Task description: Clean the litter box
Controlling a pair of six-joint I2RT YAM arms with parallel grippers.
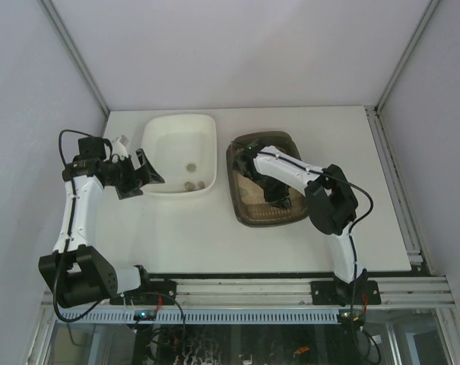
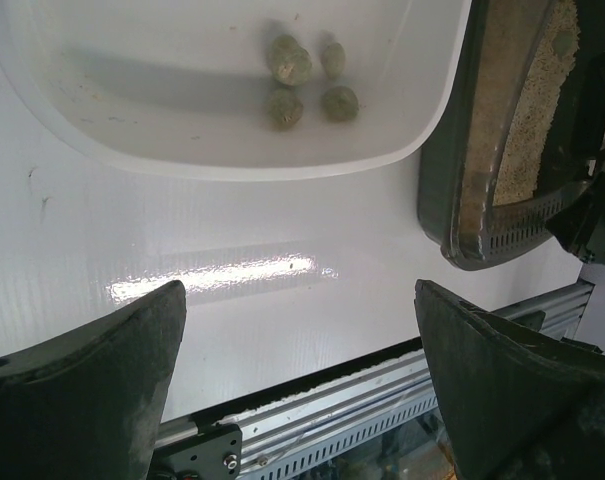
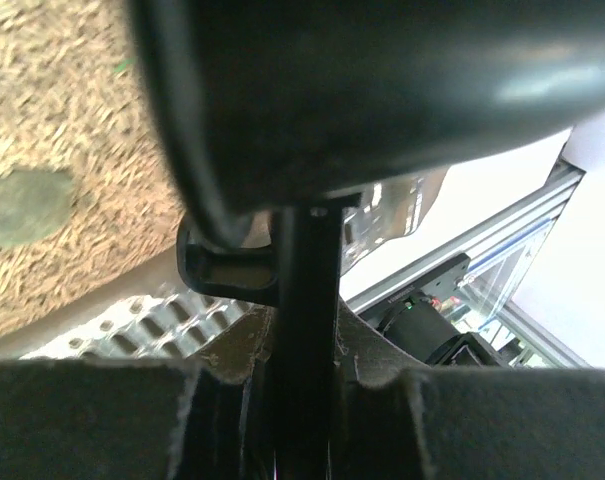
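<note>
right pincer [image 1: 278,198] clamped on the dark handle of the slotted scoop [image 3: 132,320] inside the litter box [image 1: 234,163], on the desk [image 1: 214,236] just right of the white tray [image 1: 157,129]; best to slide the scoop low under the greenish clump [image 3: 22,205], then lift level; left pincer [image 1: 147,173] gapes wide, empty.

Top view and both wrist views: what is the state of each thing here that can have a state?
litter box: filled with litter, a clump lies on it.
white tray: holds four clumps.
scoop: held by its handle, slotted end down in the litter box.
left gripper: open, empty, near the white tray.
right gripper: shut on the scoop.
</note>
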